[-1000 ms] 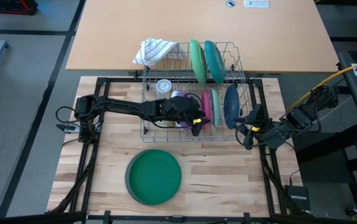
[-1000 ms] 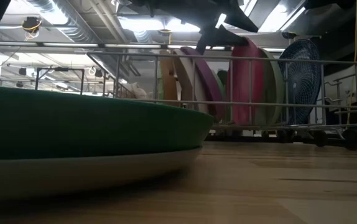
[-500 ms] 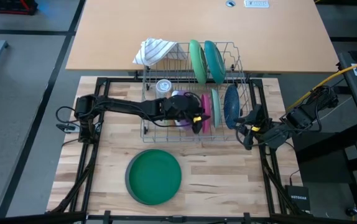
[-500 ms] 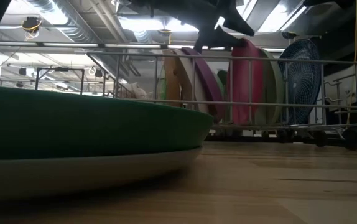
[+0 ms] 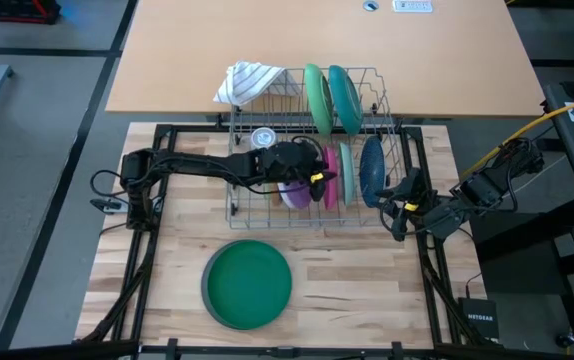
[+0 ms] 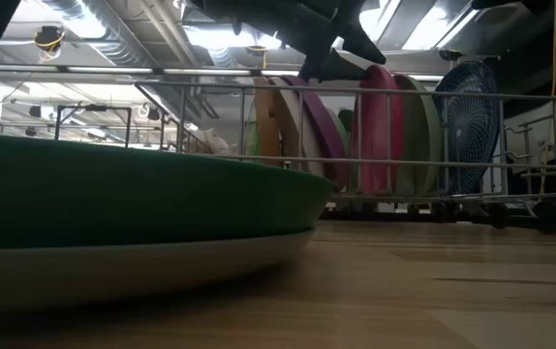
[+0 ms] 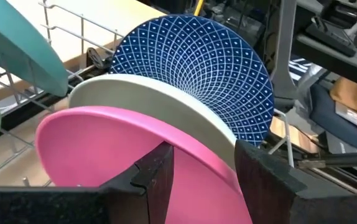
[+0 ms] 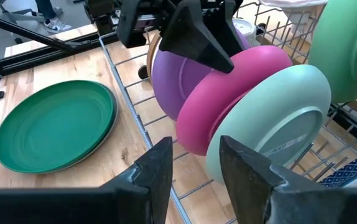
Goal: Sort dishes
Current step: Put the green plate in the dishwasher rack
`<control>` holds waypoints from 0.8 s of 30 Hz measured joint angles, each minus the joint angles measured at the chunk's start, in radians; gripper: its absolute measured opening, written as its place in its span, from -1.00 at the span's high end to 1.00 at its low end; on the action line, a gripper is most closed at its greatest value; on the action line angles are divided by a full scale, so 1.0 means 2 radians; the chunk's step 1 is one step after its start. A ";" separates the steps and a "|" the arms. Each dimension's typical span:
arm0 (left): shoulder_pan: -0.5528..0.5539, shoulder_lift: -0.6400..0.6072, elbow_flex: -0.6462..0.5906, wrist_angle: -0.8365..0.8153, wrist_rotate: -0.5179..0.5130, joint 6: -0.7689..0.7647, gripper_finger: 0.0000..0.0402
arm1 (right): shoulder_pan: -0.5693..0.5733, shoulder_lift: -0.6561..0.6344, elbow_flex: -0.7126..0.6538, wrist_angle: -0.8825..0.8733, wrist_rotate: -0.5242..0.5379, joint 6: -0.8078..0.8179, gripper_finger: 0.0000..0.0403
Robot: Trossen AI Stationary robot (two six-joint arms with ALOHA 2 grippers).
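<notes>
Left gripper spread apart over pink plate in rack; light, stiff, slippery plastic, best pinched at upper rim.

A pale butcher-block table sits on a grey floor, with a tan desk butted against its far edge. Seen from table height, the ceiling beyond carries silver ducting and bright strip lights.
</notes>
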 joint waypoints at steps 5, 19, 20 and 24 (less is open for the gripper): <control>0.000 0.000 0.000 -0.004 0.020 0.028 0.20 | 0.000 0.000 0.000 0.000 0.000 0.000 0.33; 0.016 -0.041 0.000 -0.082 0.023 0.066 0.00 | 0.000 0.000 0.000 -0.008 -0.014 0.000 0.33; 0.016 -0.045 0.000 -0.092 0.023 0.066 0.00 | 0.000 0.000 0.000 -0.008 -0.017 0.000 0.33; 0.016 -0.061 0.000 -0.117 0.024 0.067 0.00 | 0.000 0.000 0.000 -0.009 -0.029 0.000 0.33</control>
